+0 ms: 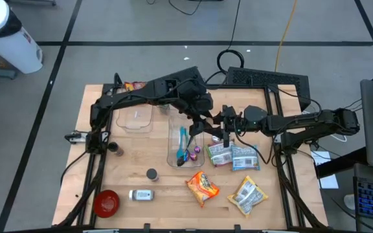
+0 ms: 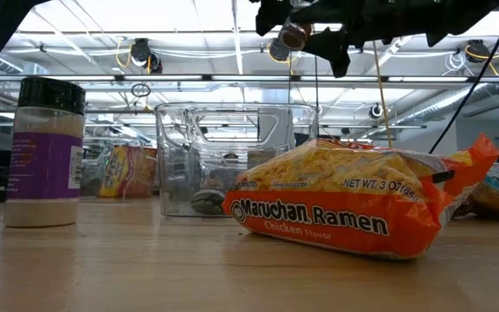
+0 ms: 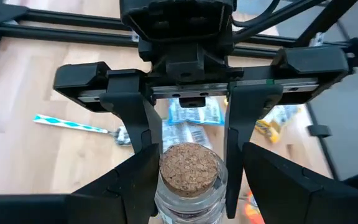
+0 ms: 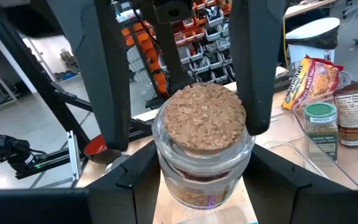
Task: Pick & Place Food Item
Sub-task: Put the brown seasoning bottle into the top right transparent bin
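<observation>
While both arms meet above the table's middle, only the right gripper (image 4: 197, 162) clamps a small cork-stoppered glass jar (image 3: 188, 180), held aloft between them.

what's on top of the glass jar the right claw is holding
A cork stopper plugs the glass jar. Only the right claw grips its sides, hiding most of the contents.

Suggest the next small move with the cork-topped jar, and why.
Probably close the left end effector on the jar. Only the right end effector clamps the cork-stoppered jar in mid-air above the table. The right one grips the glass body and the left is open around it, so the left looks ready to take it.
</observation>
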### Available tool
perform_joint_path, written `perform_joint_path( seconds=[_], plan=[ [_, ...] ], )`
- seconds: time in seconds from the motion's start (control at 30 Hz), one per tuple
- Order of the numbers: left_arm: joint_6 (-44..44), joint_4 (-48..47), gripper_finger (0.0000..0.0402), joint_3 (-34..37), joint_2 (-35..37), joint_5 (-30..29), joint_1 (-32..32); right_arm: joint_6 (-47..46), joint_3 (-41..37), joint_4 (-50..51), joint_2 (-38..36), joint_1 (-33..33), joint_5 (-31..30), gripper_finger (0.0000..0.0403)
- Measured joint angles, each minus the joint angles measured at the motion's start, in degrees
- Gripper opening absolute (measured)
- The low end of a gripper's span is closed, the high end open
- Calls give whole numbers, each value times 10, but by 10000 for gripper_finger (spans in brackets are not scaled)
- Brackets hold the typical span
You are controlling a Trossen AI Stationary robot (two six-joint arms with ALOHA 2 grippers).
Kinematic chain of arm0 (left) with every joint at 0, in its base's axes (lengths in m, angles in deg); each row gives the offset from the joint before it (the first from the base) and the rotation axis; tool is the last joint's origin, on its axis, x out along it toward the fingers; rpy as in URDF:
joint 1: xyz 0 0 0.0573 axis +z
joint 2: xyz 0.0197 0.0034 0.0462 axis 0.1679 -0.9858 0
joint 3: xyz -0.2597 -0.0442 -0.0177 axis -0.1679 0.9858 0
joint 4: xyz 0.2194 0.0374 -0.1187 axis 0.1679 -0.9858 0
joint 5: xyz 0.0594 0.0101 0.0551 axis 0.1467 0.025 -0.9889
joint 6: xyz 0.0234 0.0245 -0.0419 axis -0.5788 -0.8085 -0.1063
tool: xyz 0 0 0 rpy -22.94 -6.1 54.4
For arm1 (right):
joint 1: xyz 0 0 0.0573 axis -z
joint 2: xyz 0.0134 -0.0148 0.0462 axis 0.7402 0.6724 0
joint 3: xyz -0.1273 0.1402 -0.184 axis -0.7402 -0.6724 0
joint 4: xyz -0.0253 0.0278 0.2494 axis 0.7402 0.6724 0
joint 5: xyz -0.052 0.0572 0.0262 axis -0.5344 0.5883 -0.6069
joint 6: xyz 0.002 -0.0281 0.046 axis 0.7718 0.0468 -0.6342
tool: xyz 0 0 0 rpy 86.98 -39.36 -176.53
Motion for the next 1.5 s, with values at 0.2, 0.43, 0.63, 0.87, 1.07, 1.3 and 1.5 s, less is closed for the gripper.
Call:
perform_joint_path(
  seconds=[0.2,0.43,0.63,0.87,1.07,1.3,1.5],
  plan=[
    [3,-14,239,0,0,-32,1,3,0,-3,0,0,-2,182],
    [13,-15,239,0,0,-34,5,7,0,-3,0,0,-4,182],
    [13,-14,239,0,0,-26,6,7,0,-3,0,0,0,182],
    [14,-12,200,0,0,-23,6,7,0,-3,0,0,0,182],
    [14,-2,175,1,0,-23,6,7,0,-3,-1,0,0,182],
    [4,6,175,1,0,-10,7,7,0,-3,-1,0,-1,184],
    [-1,26,175,1,0,-4,7,4,0,-7,-1,0,3,228]
  ],
)
